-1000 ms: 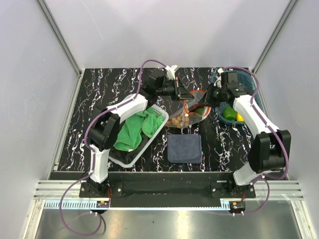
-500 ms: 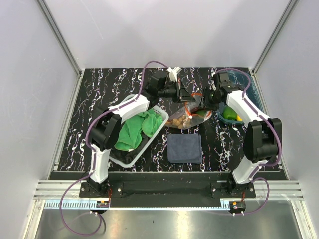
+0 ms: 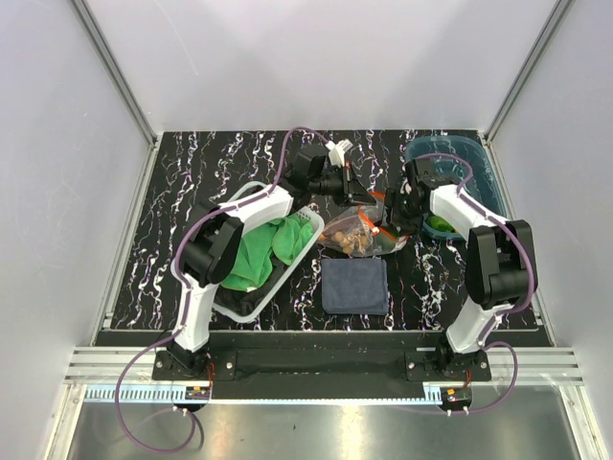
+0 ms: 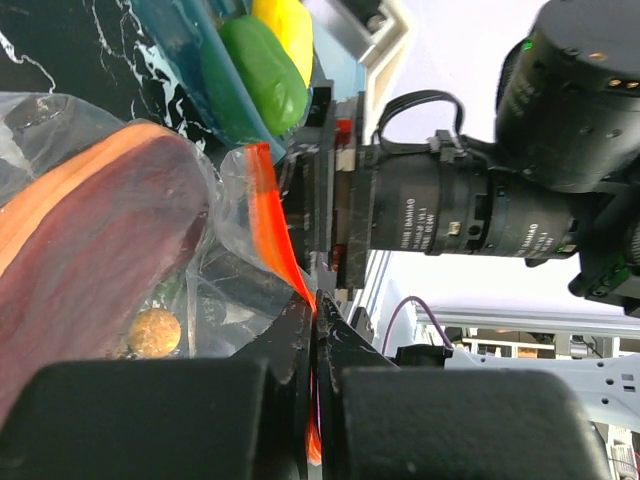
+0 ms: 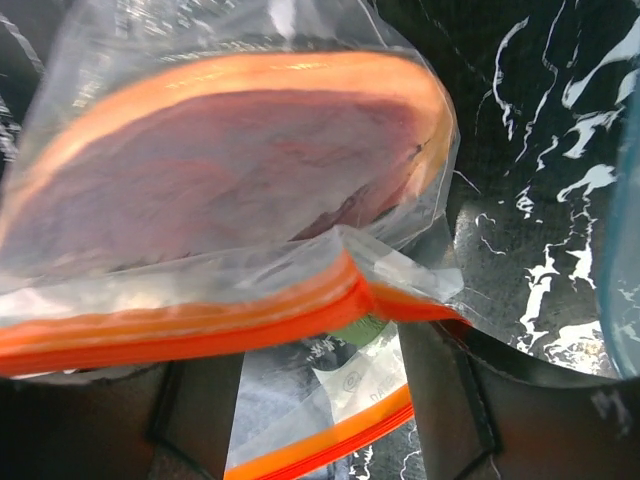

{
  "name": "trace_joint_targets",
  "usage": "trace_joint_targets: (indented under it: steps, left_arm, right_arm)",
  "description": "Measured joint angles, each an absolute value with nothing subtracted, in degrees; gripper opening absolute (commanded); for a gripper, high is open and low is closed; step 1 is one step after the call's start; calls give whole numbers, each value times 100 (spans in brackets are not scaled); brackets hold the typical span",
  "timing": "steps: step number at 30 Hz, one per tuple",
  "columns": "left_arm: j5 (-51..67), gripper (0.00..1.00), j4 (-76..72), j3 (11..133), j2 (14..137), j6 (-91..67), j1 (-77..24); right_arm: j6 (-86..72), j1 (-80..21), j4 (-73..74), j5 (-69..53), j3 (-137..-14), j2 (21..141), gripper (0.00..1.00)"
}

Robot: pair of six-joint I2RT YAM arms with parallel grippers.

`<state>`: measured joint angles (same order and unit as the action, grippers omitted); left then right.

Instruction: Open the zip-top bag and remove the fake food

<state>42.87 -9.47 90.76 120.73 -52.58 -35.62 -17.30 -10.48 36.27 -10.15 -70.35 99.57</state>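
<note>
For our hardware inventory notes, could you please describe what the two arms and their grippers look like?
The left arm and the right arm both have white link shells, bulky black joint housings and black bases. A thin purple cable loops out from each base and runs along the links. The left gripper and the right gripper have matt black fingers.

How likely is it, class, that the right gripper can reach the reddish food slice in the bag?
Probably yes. The left gripper pinches one orange zip strip, the zip-top bag gapes, and the right gripper, jaws open, faces its mouth; only loose plastic fronts the reddish food slice.
</note>
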Motion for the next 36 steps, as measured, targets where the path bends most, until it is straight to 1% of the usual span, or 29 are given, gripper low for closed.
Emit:
trace_joint_targets:
  steps: [8,12,13,16,19,22,25,26,30,32,36]
  left_arm:
    - [4289,0,-906,9076,12130,-5251,-3603]
    - [4292,0,-888,9076,12130,-5225,-3603]
    - [4292,0,-888,9076,12130,-5225,-3603]
    - [4294,0,-888,9074,12130,-5205,-3603]
    - [4292,0,-886,9070,12130,-5179,-3603]
    - [4292,0,-886,9056,12130,-5144,-3603]
    - [4292,0,-882,9032,12130,-5127,-3603]
    - [4289,0,-882,9026,12132,-5122,-3603]
    - [4287,0,-869,8952,12134,-5118,-3607]
    - [4287,0,-862,8908,12136,-5120,-3614]
    - [4285,0,-862,8842,12138,-5124,-3618]
  right_arm:
    - [-1826,-1048,3610,-1107,-6928,10162,68]
    - [-1820,-1048,3603,-1116,-6829,10022,63]
    - [-1820,-1048,3581,-1118,-6781,9953,58]
    - [-1793,-1048,3548,-1175,-6681,9751,55]
    - [-1776,-1050,3472,-1262,-6672,9732,57]
    - [-1776,-1059,3400,-1330,-6672,9821,60]
    - [-1791,-1103,3315,-1376,-6672,10016,68]
    - [-1804,-1129,3282,-1393,-6672,10086,73]
    - [-1850,-1229,3232,-1457,-6670,10337,80]
    - [-1868,-1262,3232,-1457,-6670,10396,80]
    - [-1896,-1275,3225,-1455,-6672,10473,73]
